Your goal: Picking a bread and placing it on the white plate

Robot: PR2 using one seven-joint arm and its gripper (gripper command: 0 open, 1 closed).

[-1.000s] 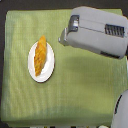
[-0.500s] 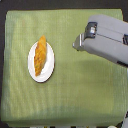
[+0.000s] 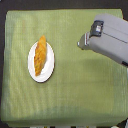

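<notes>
Bread [image 3: 40,55] lies on the white plate [image 3: 31,72]. Claw [image 3: 81,42], state indeterminate, hangs well clear of the plate; retreat should avoid disturbing it.

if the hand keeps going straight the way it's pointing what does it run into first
The hand points toward the exterior view's left. Going straight on, it would probably meet the white plate with the bread on it first, unless it passes above; height is unclear.
</notes>
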